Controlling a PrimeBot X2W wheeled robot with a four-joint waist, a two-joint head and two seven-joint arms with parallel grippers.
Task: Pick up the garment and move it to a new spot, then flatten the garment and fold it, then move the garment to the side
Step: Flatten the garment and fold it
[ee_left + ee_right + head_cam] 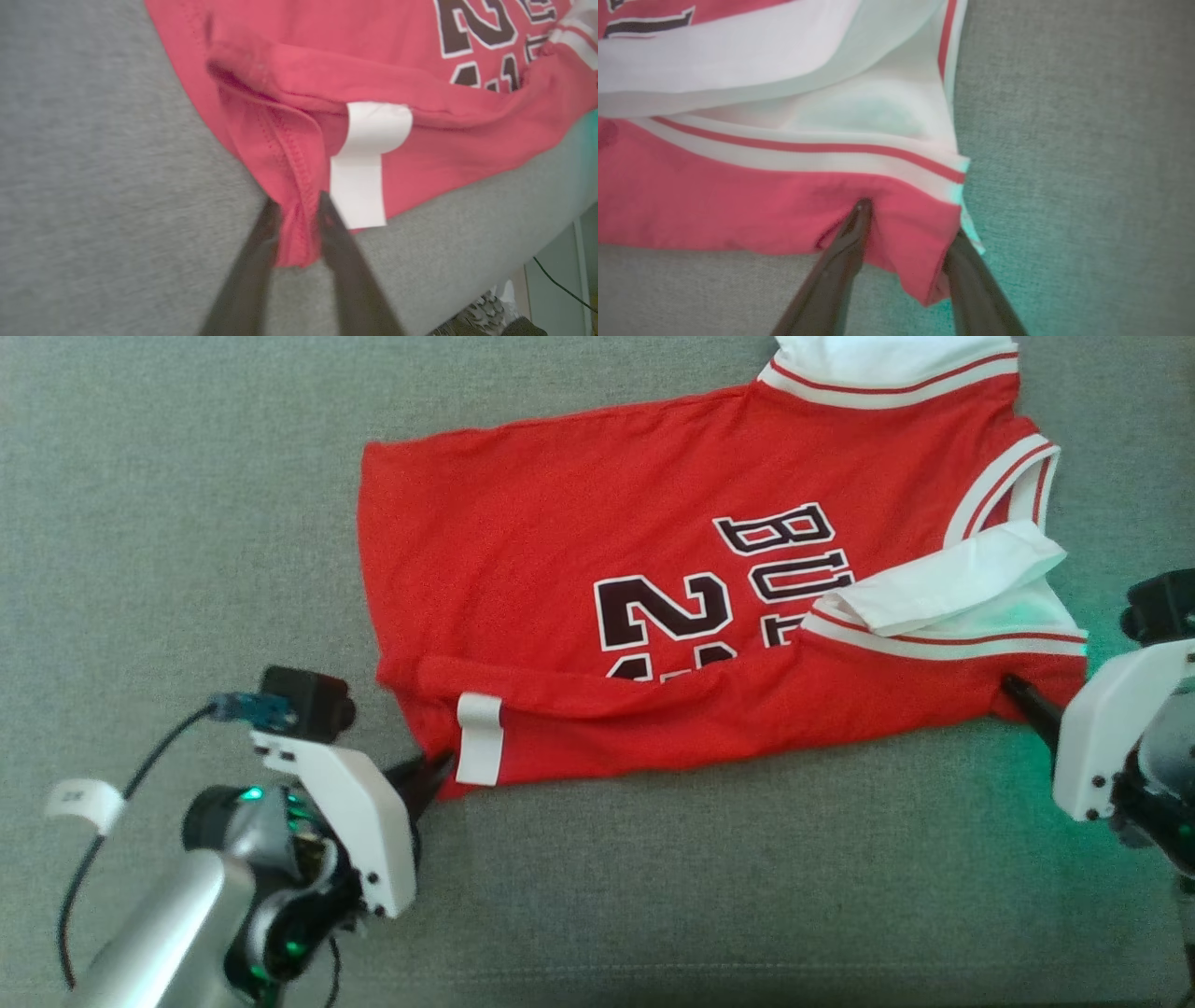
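Pinching near edge of red jersey (579,551), spread on grey fabric surface (187,523). Left gripper (299,201) clamps hem corner; right gripper (910,219) straddles armhole corner, jaws apart. Firm right grip first, then lift evenly.

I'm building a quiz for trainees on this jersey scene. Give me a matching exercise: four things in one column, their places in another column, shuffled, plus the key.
1 left gripper
2 right gripper
3 white label
4 black lettering

A on the chest of the jersey
B jaws astride the corner below the striped trim
C jaws astride the stitched hem corner
D flat on the red fold along the near edge

Pairs: 1-C, 2-B, 3-D, 4-A
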